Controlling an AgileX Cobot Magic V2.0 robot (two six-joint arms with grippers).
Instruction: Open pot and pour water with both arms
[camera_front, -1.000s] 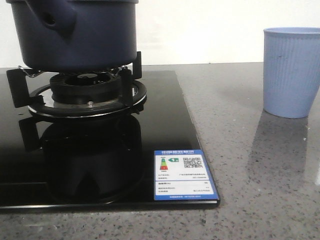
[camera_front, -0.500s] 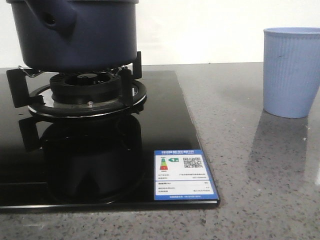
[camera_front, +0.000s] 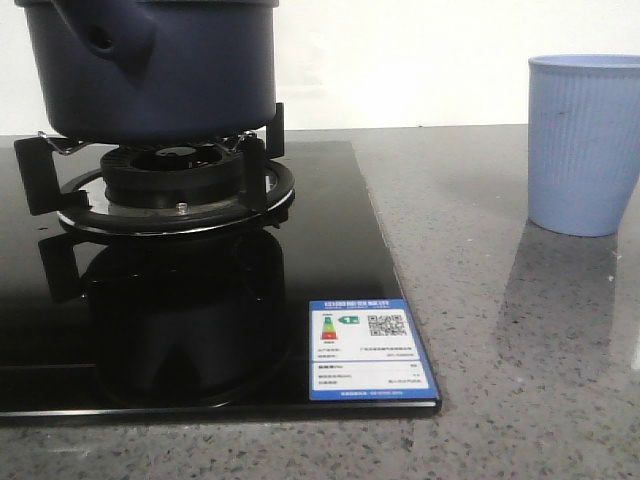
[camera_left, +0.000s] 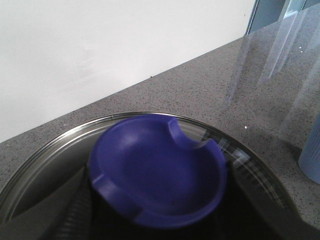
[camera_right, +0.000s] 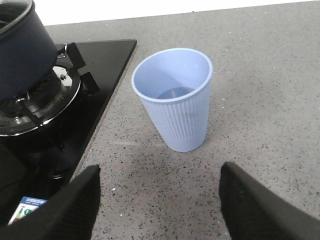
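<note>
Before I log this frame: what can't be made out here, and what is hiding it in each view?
- Top of the pot: cut off by the front view's upper edge.
- Pot contents: left wrist view shows the glass lid and its blurred blue knob.
- Left hand: its fingers are dark blurs beside the knob in the left wrist view, so whether they touch it is unclear.
- Cup contents: the dark patch inside is too indistinct, right wrist view.
- Sticker text on the cooktop: too small.

Bare counter (camera_front: 480, 330) between stove (camera_front: 330, 250) and cup (camera_front: 585, 145)
</note>
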